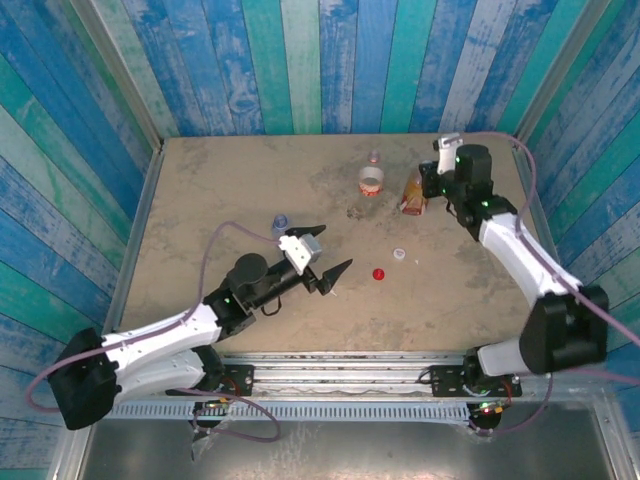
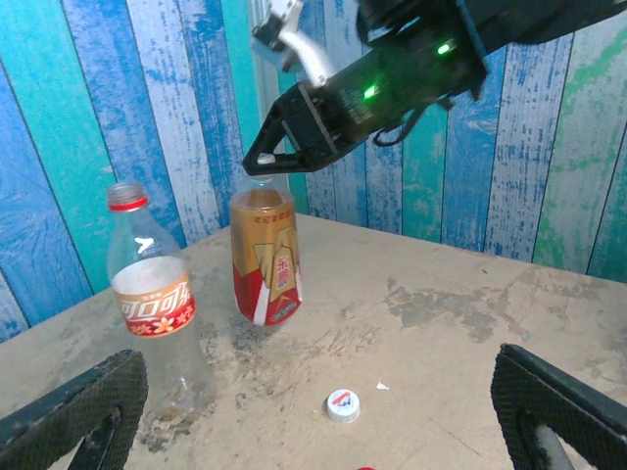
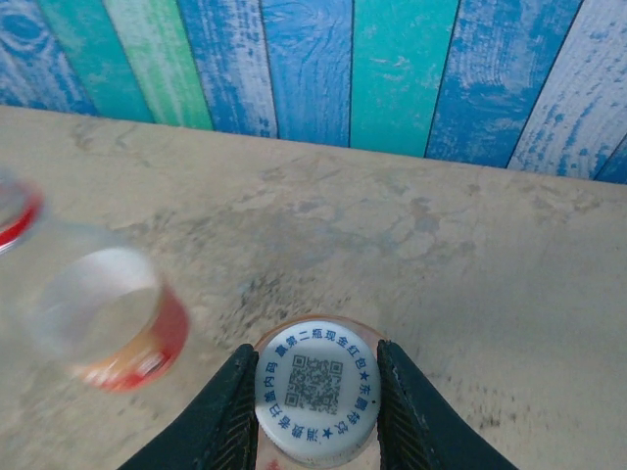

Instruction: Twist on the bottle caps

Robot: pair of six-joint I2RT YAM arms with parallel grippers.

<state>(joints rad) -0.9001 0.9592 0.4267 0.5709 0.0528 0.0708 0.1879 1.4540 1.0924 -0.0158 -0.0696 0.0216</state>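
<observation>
One white cap (image 3: 316, 389), printed code on top, seated on the neck of the amber bottle (image 2: 265, 257) at far right of worktop (image 1: 220, 190); pinched by right hand (image 2: 263, 162). Advised: hold cap level on the thread, press down lightly, turn about the bottle's axis, watch for tipping. Clear red-labelled bottle (image 1: 372, 180) just beside, uncapped. Loose on worktop: second white cap (image 1: 400, 254), red cap (image 1: 378, 272). Left hand (image 1: 336, 247) spread wide, holding nothing, near bluish bottle (image 1: 280, 224).
</observation>
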